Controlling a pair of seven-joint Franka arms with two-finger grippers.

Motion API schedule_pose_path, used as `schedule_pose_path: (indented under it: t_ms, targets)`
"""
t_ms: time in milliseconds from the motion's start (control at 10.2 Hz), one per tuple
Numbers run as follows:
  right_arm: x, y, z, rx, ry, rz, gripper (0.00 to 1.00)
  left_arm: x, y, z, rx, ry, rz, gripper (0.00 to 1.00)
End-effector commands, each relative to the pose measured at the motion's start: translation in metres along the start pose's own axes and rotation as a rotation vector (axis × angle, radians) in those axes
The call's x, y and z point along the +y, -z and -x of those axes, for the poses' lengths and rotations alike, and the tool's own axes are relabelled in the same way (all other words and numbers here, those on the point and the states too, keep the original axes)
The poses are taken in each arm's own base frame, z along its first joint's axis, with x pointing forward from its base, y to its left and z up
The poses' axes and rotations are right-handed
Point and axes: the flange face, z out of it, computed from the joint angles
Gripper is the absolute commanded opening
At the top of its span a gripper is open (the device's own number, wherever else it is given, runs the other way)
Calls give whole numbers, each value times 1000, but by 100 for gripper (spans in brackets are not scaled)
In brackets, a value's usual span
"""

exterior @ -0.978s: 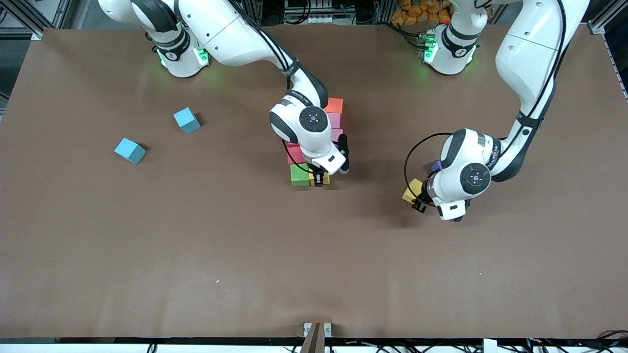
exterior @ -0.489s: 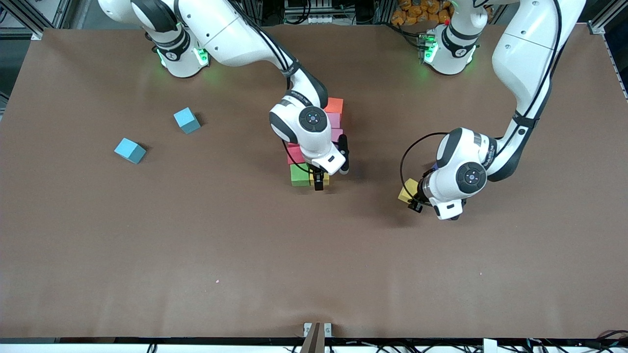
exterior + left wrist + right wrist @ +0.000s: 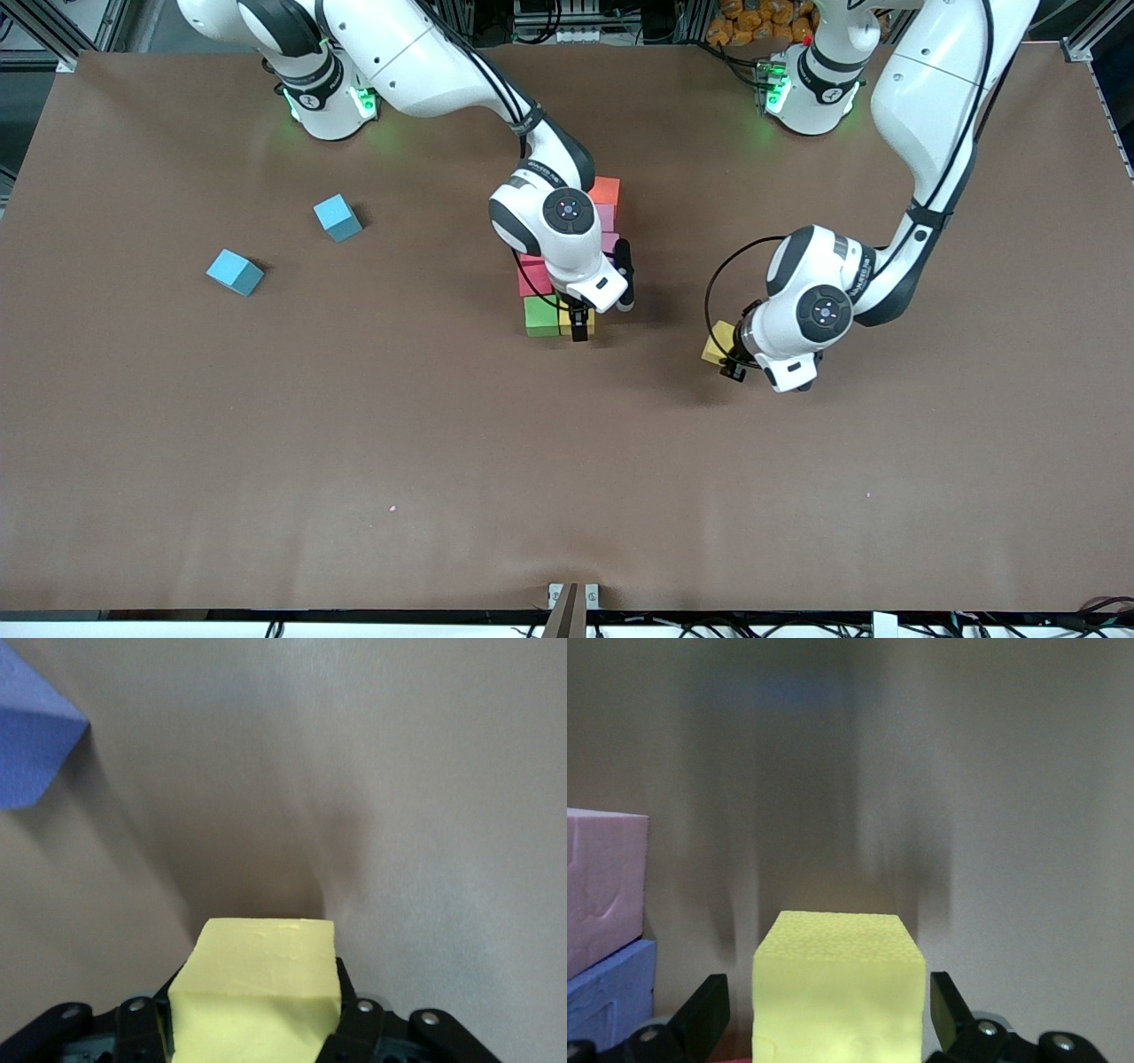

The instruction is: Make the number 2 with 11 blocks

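Left gripper (image 3: 732, 361) clamping half-hidden yellow cube (image 3: 718, 342), right gripper (image 3: 578, 326) spread around placed yellow block (image 3: 837, 988)

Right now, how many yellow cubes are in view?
2. One yellow cube sits beside the green cube in the cluster, between the open right gripper fingers. The other yellow cube is in the left gripper, raised. More may be hidden.

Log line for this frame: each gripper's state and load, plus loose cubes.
right gripper: open around placed yellow block beside green block | left gripper: shut on second yellow block, airborne | light-blue cubes: untouched
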Motion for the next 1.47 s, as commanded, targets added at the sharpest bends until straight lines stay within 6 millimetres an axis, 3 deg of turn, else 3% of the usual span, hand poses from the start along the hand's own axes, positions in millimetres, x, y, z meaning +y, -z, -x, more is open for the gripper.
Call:
schedule_pose_path:
  t_ms: [0,293,391,685,783,880,978,1076,1174,1370]
  targets:
    - [-5,21,6,2,-14,-11,100,0,3,4,-6,31,5,46]
    - [-6,38,17,5,-14,-12,100,1,1,16,0,41,4,46]
    - [-9,46,21,8,1,-8,100,2,-2,31,6,34,0,46]
    - [-6,83,40,47,-31,-16,100,9,3,46,7,64,19,46]
    - [0,100,69,42,-62,-8,100,12,0,58,5,91,20,46]
    - [15,119,107,42,-124,1,100,10,-12,82,7,118,9,46]
    - [33,139,152,30,-201,-5,100,10,-15,86,24,144,13,46]
    - [52,172,192,37,-292,-23,100,12,-13,86,24,177,34,46]
    - [63,202,220,100,-428,-64,100,12,-16,93,21,218,43,46]
    - [86,252,291,158,-607,-32,100,9,-23,120,19,268,45,52]
